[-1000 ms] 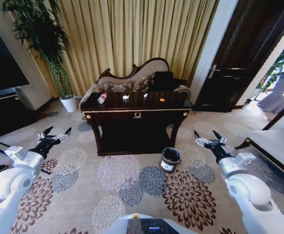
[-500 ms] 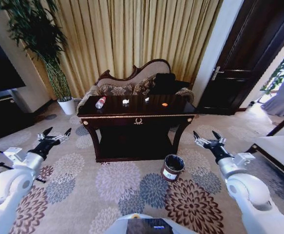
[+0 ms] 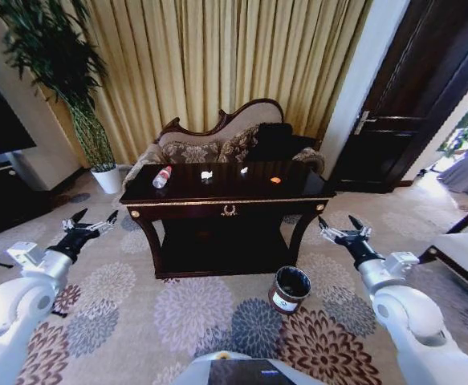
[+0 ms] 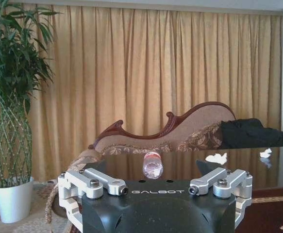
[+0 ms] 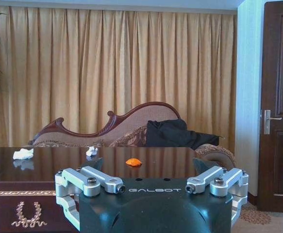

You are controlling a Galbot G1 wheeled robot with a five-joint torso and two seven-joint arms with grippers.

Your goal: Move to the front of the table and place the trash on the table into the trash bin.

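Observation:
The dark glossy table [image 3: 227, 202] with gold trim stands ahead of me in the head view. On its top lie a clear bottle [image 3: 161, 176] with a red cap at the left, two white paper scraps [image 3: 207, 174] [image 3: 243, 170] in the middle and a small orange scrap [image 3: 275, 180] to the right. The left wrist view shows the bottle [image 4: 152, 165] end-on; the right wrist view shows the scraps [image 5: 23, 154] [image 5: 133, 162]. The round brown trash bin [image 3: 289, 289] sits on the carpet by the table's right front leg. My left gripper [image 3: 91, 222] and right gripper [image 3: 337, 227] hang open, short of the table, holding nothing.
A carved sofa [image 3: 221, 138] with dark clothing stands behind the table, against gold curtains. A potted bamboo [image 3: 89, 128] is at the far left, a dark door [image 3: 410, 112] at the right. Low furniture flanks both sides. Patterned carpet lies open in front.
The whole head view has shifted: the table and bin look nearer and lower in the view, so the camera has moved forward. Both arms hold the same pose, grippers open.

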